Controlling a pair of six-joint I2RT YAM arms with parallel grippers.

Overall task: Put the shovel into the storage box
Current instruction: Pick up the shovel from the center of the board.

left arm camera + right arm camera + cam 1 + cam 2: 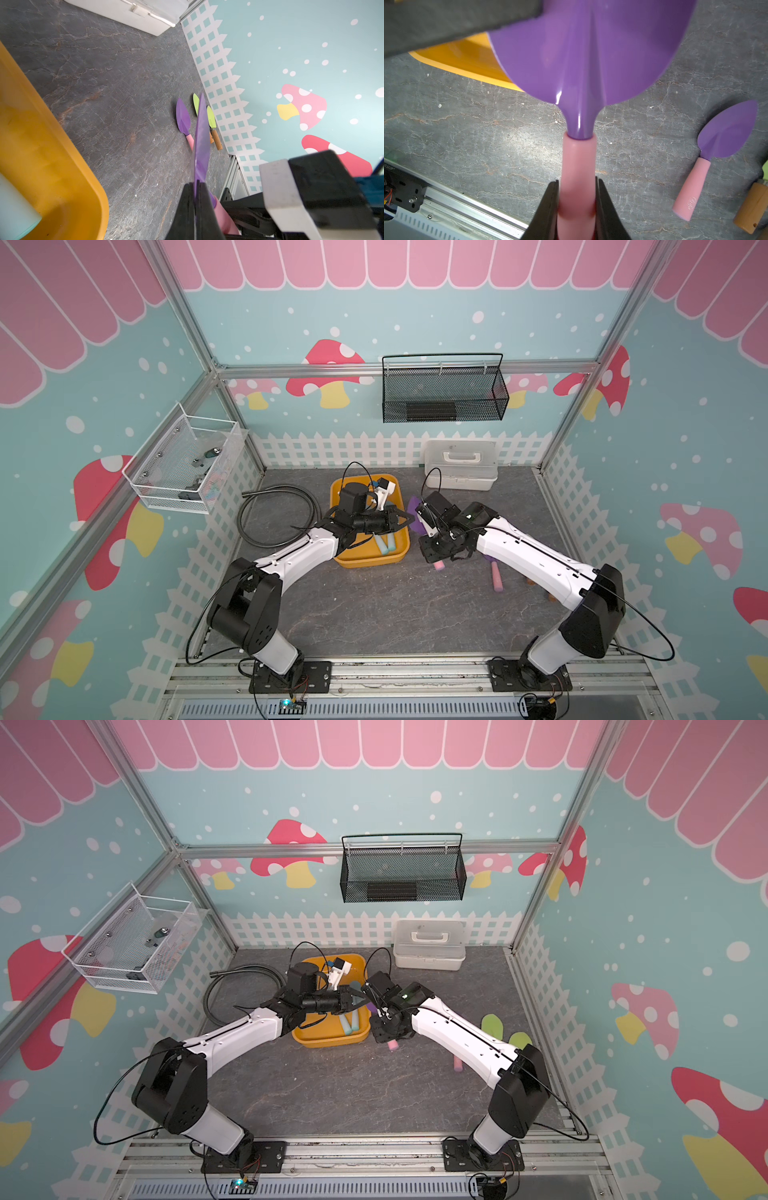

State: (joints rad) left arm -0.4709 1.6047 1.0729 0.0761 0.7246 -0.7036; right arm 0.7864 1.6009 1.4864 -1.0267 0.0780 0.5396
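Surface: grey marbled tabletop (pixel 374 614).
Shovel: purple-bladed plastic shovel with pink handle (pixel 587 62), held in the air just beside the yellow-orange plastic storage box (pixel 370 562), not inside it.
Right gripper (pixel 577 182): clamped on the handle.
Left gripper (pixel 197 184): pinching the blade's edge.
Spare: matching purple shovel (pixel 726 133) lies farther from the box.

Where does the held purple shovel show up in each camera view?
Top view: purple shovel beside the storage box.
Top view: purple shovel beside the storage box.
Left wrist: blade edge-on in left end effector.
Right wrist: handle in right end effector.
Shared landmark: the storage box.
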